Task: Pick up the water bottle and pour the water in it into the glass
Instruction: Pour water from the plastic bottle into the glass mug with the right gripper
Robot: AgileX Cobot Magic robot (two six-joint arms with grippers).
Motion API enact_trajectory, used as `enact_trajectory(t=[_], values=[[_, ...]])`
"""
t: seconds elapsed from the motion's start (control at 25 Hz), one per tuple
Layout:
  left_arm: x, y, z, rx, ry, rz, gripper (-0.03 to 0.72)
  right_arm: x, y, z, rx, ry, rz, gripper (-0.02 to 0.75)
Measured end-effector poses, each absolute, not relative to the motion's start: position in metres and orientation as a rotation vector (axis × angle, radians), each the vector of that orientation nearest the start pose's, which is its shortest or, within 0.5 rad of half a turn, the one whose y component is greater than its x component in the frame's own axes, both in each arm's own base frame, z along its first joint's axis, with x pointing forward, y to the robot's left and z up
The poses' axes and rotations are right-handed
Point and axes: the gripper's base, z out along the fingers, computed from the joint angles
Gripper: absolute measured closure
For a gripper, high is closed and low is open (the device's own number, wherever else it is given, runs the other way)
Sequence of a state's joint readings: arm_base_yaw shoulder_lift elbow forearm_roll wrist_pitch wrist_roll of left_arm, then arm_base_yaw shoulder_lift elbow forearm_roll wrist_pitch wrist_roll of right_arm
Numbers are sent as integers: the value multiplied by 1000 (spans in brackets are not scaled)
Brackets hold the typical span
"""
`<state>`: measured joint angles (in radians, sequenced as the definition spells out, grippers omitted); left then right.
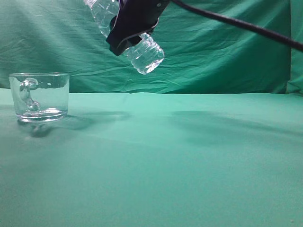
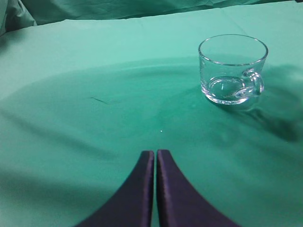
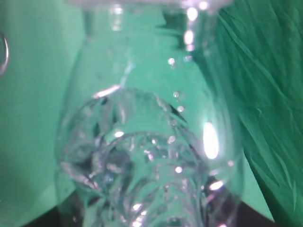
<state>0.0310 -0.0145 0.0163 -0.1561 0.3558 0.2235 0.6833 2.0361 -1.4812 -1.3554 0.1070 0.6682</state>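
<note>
The clear ribbed water bottle [image 1: 144, 53] hangs high above the table, tilted, with its base at the lower right and its neck running up-left out of view. My right gripper [image 1: 127, 38] is shut on its body. The bottle fills the right wrist view [image 3: 147, 142]; I see droplets and rippled clear water inside, but cannot tell how much. The glass [image 1: 40, 97] stands upright on the cloth at the left, below and left of the bottle, handle toward the camera. It looks empty in the left wrist view [image 2: 232, 71]. My left gripper [image 2: 155, 155] is shut and empty, well short of the glass.
A green cloth [image 1: 180, 161] covers the table and a green drape [image 1: 227, 61] hangs behind it. A black cable [image 1: 246, 26] runs from the right arm to the upper right.
</note>
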Motion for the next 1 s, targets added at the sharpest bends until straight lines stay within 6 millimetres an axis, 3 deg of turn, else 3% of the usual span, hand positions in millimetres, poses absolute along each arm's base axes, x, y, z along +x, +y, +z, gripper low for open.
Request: enact_trajectory(t=[0.44,1.0], values=[[53,-3,177,80,1835,26,688,390,325,201,-1392,1491,-205,419],[53,-3,177,80,1835,26,688,397,331,195,-1526,1328,-353,419]])
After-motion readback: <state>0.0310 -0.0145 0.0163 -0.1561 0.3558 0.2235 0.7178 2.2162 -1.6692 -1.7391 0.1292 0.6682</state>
